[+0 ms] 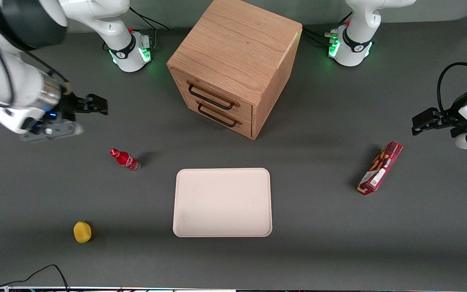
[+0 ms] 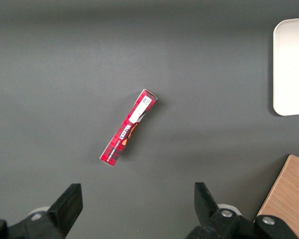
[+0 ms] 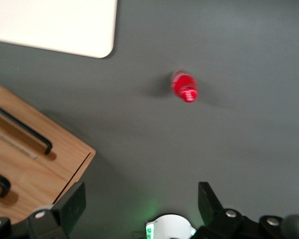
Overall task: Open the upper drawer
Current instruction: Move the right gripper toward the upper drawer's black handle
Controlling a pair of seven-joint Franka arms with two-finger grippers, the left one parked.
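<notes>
still shut oak upper drawer (image 1: 213, 92) w/ thin bar handle, gripper (image 1: 95, 104) fingers spread, well apart

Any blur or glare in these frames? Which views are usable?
Front view: sharp, soft shadows beside the cabinet, green glow at the arm bases. Right wrist view: motion-blurred, red bottle smeared; open gripper holds nothing, away from the upper drawer. Left wrist view: crisp, red snack box legible.

gripper (image 1: 95, 104) high over bare table, upper drawer (image 1: 213, 95) front unobstructed
</notes>
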